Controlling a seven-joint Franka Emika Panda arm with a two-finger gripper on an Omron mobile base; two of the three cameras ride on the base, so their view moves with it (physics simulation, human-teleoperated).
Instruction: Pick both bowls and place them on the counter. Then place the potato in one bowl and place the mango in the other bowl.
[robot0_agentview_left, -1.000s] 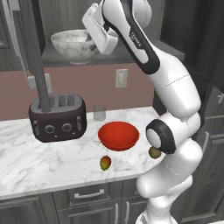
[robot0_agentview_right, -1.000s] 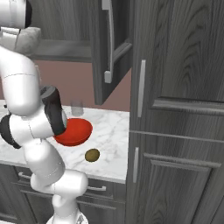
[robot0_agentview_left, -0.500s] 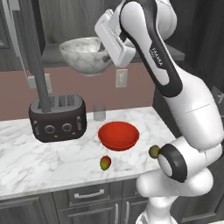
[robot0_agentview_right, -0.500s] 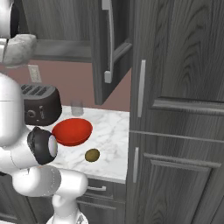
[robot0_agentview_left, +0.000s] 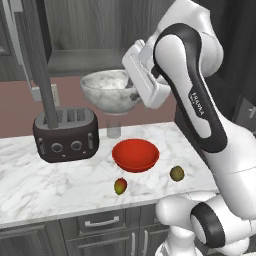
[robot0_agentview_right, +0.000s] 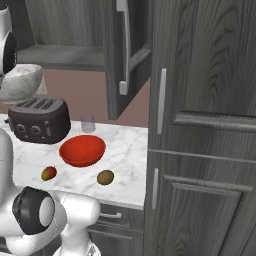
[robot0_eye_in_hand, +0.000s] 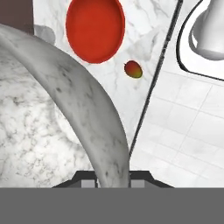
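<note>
— Looking over the arm from the left first: where's the marbled bowl (robot0_agentview_left: 109, 93)?

— Up in the air, above and a little behind the red bowl (robot0_agentview_left: 135, 154), clear of the counter (robot0_agentview_left: 60, 185). The gripper (robot0_agentview_left: 134, 90) is pinched on its right rim, fingers closed on the wall.

— And the fruit?

— The mango (robot0_agentview_left: 120, 186) lies on the marble just in front of the red bowl, to its left. The potato (robot0_agentview_left: 176, 173) sits to the red bowl's right, close to it but apart. A dark toaster (robot0_agentview_left: 65, 134) stands left of the red bowl, and a small glass (robot0_agentview_left: 114, 127) is behind it.

— From the right side?

— The marbled bowl (robot0_agentview_right: 19, 82) hangs high above the toaster (robot0_agentview_right: 38, 119), up and to the left of the red bowl (robot0_agentview_right: 82, 150). The mango (robot0_agentview_right: 48, 173) is in front and left of the red bowl, the potato (robot0_agentview_right: 105, 176) in front and right. The glass (robot0_agentview_right: 88, 123) stands just behind it. An open cabinet door (robot0_agentview_right: 127, 50) hangs above.

— And down the hand?

— The marbled bowl's rim (robot0_eye_in_hand: 83, 109) runs between the fingertips, clamped there. Beyond it the red bowl (robot0_eye_in_hand: 95, 28) rests on the counter (robot0_eye_in_hand: 144, 35), with the mango (robot0_eye_in_hand: 133, 69) just off its edge. The potato I can't make out there.
</note>
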